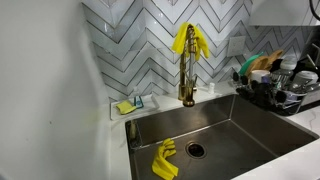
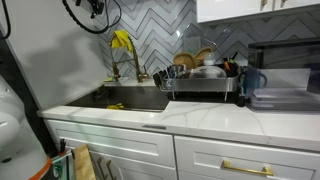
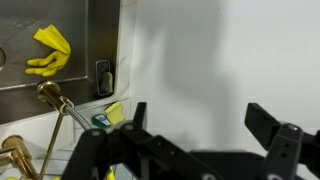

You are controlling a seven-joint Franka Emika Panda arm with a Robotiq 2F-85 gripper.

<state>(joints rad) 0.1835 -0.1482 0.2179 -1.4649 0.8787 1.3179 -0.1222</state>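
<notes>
Glove (image 1: 164, 160) lies on the sink (image 1: 235, 118) floor, near-left part, just left of the drain (image 1: 195, 149). In the wrist view the glove (image 3: 48, 52) sits at upper left, inside the basin. It is yellow rubber, crumpled and limp, fingers splayed, partly folded on itself. I judge a fold would pinch easily.

Progress: nothing done as far as seen. Glove untouched and unheld, no contact or grip made.

Gripper (image 3: 197, 122) is released, jaws spread wide and empty. It hangs high, well apart from the glove, off to the side of the basin over a white surface.

Second glove (image 1: 190, 40) is draped over the brass faucet (image 1: 187, 85), far side. Sponge (image 1: 125, 106) sits on the far-left ledge. Rack (image 1: 275, 92) with dishes stands on the right.
</notes>
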